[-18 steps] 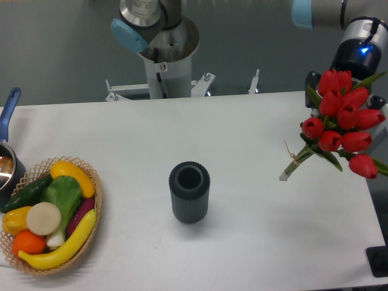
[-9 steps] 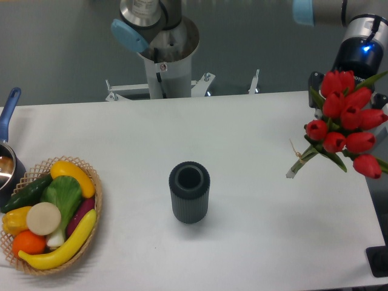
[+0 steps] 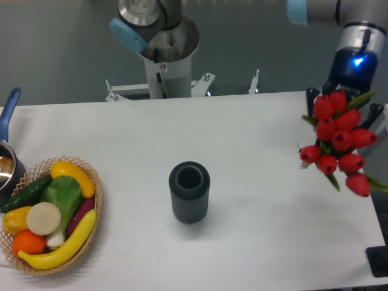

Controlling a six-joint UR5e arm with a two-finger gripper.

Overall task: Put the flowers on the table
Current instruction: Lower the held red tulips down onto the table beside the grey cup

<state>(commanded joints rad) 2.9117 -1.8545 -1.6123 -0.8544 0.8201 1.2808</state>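
Note:
The flowers (image 3: 339, 138), a bunch of red tulips with green leaves, hang in the air over the right end of the white table (image 3: 254, 200). The blooms face the camera and hide nearly all of the stems; only a pale stub shows at the lower left. My gripper (image 3: 343, 107) is behind the bunch, under the wrist with the blue light, and is shut on the flowers. Its fingers are mostly hidden by the blooms.
A dark ribbed cylindrical vase (image 3: 189, 192) stands upright at the table's middle. A wicker basket (image 3: 94, 188) of fake vegetables and fruit sits at the left front, with a pot with a blue handle (image 3: 8, 112) behind it. The arm's base (image 3: 163, 54) is at the back.
The wrist has turned and shifted slightly down. The bunch has swung so its blooms face the camera, and the stems and string that showed before are now almost hidden.

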